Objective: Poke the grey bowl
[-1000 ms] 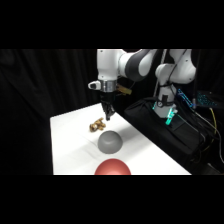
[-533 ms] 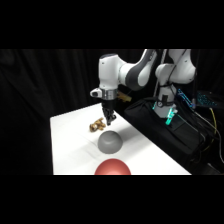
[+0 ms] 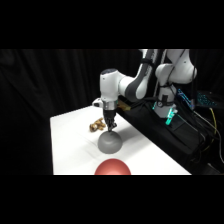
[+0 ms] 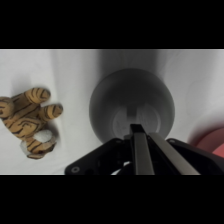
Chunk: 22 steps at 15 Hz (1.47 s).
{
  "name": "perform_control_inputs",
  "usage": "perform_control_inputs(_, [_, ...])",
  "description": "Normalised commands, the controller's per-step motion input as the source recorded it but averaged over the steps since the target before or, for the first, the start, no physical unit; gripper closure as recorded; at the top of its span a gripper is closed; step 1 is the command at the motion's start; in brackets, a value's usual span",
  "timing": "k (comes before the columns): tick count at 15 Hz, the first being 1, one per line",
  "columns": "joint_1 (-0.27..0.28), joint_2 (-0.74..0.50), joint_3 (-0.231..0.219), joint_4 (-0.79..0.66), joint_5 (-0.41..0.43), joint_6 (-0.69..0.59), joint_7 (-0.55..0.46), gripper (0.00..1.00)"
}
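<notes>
One gripper (image 3: 110, 128) with fingers together, tip at the unmarked grey bowl (image 3: 110, 143), no legible writing

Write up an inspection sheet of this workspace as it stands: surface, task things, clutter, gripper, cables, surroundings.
Surface: white table, bare apart from three items.
Job's things: smooth matte grey dome-shaped bowl, rim down, mid-table.
Clutter: larger red dome-shaped bowl at the near edge, partly cut off; small gold-brown striped tiger toy behind and beside the grey bowl.
Gripper: white arm's gripper, fingers together, tip at the grey bowl's top; contact looks likely, not certain.
Cables: wires at right, off the table.
Surroundings: black backdrop; dark bench under the arm's base.
</notes>
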Motion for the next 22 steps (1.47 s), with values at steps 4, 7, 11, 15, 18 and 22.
perform_control_inputs(4, [-0.003,0.17,-0.015,0.03,-0.025,0.28,0.01,1.0])
perform_control_inputs(7, [-0.013,0.11,-0.005,0.04,0.002,0.24,0.0,1.0])
perform_control_inputs(11, [0.045,-0.02,-0.054,0.01,-0.083,0.09,0.06,1.0])
perform_control_inputs(15, [-0.003,-0.28,0.036,-0.02,0.049,-0.23,-0.01,1.0])
perform_control_inputs(18, [-0.069,-0.39,0.114,0.05,0.221,-0.5,-0.11,1.0])
perform_control_inputs(22, [-0.013,-0.32,0.007,0.13,0.068,-0.51,-0.01,1.0])
